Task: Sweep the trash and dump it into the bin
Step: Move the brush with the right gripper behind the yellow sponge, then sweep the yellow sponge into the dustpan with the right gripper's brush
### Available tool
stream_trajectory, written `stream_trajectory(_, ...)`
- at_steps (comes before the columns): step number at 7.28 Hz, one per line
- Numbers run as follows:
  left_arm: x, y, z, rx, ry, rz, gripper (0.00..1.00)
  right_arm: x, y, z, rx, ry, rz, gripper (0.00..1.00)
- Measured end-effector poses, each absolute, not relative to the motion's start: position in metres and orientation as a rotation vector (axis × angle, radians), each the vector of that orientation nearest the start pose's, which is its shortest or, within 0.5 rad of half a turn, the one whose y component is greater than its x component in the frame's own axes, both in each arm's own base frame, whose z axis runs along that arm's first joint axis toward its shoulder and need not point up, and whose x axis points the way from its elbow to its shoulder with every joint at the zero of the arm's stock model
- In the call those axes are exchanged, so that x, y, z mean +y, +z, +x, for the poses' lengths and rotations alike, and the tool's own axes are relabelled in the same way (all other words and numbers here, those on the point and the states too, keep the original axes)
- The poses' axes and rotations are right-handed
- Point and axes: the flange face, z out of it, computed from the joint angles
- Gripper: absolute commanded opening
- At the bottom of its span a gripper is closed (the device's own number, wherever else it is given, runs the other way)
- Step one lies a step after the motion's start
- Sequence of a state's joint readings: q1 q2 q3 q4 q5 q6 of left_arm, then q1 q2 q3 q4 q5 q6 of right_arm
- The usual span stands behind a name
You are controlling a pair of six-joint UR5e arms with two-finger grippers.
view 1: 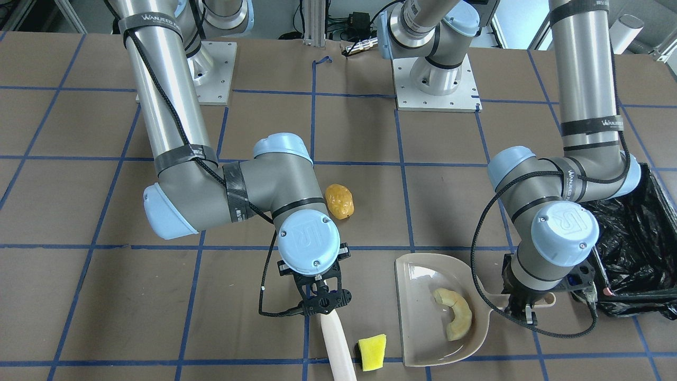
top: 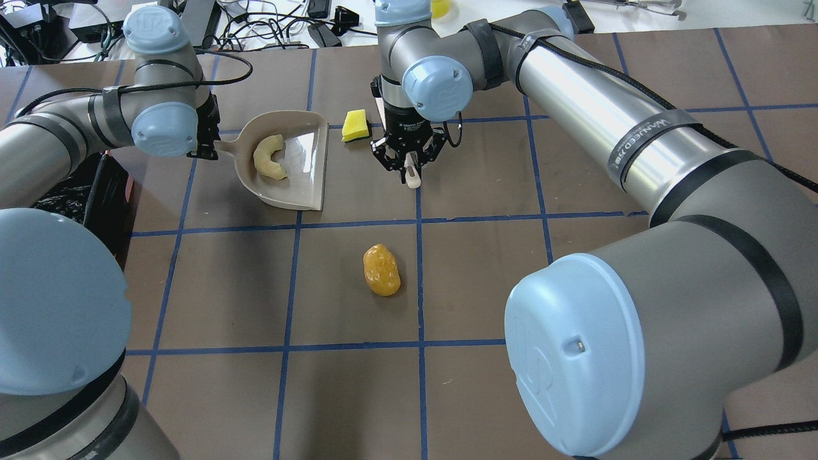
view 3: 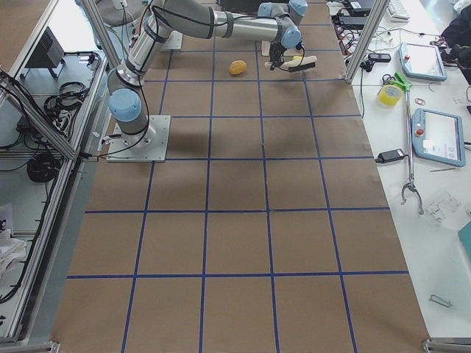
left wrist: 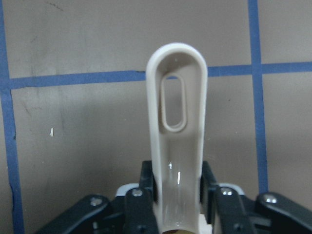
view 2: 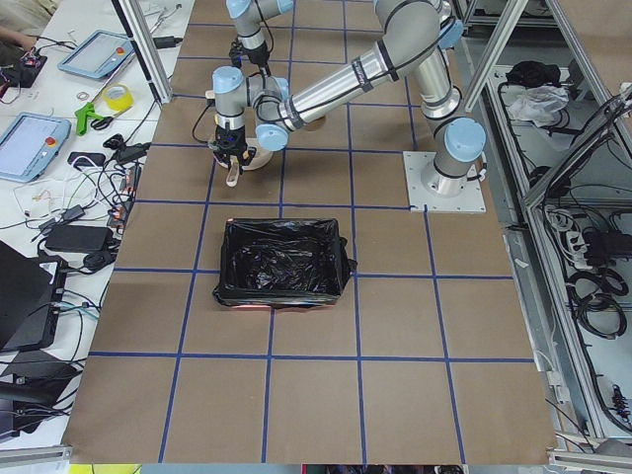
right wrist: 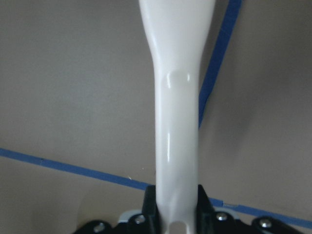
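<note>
My left gripper (view 1: pixel 521 313) is shut on the handle of the beige dustpan (view 1: pixel 420 296), which lies flat on the table; the left wrist view shows the handle (left wrist: pixel 178 122) between the jaws. The tan croissant-like piece (view 1: pixel 456 313) lies in the pan. My right gripper (view 1: pixel 321 307) is shut on a pale brush handle (view 1: pixel 338 344), also seen in the right wrist view (right wrist: pixel 176 122). The yellow sponge wedge (view 1: pixel 372 351) lies between the brush and the pan's mouth. The golden-brown potato-like lump (top: pixel 381 269) lies apart, nearer the robot. The bin (view 1: pixel 634 248) with its black bag stands beside the left arm.
The table is brown with a blue tape grid (top: pixel 418 281). Both arm bases (view 1: pixel 436 87) are bolted at the robot's side. The brush head is partly out of view. Tablets and tools (view 3: pixel 430 129) lie on a side bench beyond the table's far edge.
</note>
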State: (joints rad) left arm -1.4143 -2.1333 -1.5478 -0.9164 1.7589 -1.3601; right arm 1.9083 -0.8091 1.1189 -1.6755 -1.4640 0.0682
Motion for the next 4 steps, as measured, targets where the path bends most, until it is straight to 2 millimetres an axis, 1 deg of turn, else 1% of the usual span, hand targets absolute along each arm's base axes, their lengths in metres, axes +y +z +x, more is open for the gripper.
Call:
stream_trajectory(1,-0.683,0.235,-0.008,2.192,-0.307,-2.100,0.00,-0.654,0.227,0.392,3.022,0.346,-0.382,0.04)
stream_trajectory(2,-0.683,0.234,-0.008,2.192,-0.307,-2.100,0.00,-0.646,0.223,0.410,3.023,0.352,-0.359,0.04)
stream_trajectory(4,-0.683,0.234,-0.008,2.193,-0.307,-2.100,0.00,-0.615,0.218,0.463,3.030,0.350,-0.306,0.04)
